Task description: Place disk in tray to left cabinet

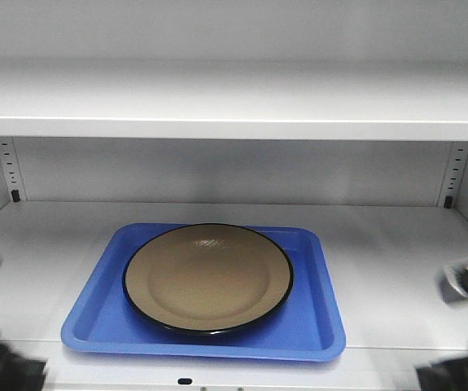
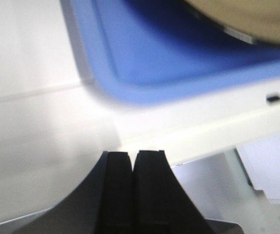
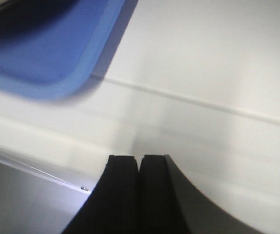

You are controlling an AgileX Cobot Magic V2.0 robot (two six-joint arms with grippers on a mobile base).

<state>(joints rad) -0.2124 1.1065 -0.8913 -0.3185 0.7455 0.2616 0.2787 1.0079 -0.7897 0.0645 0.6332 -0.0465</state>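
The tan disk with a thin black rim lies flat in the blue tray, which rests on the white cabinet shelf. In the left wrist view my left gripper is shut and empty over the shelf's front edge, with the tray's near-left corner ahead and a sliver of the disk at top right. In the right wrist view my right gripper is shut and empty, with the tray's near-right corner at upper left. Both arms show blurred at the front view's bottom corners.
An upper white shelf spans above the tray. Peg-hole side walls stand at both sides. The shelf's front lip runs just ahead of the left gripper.
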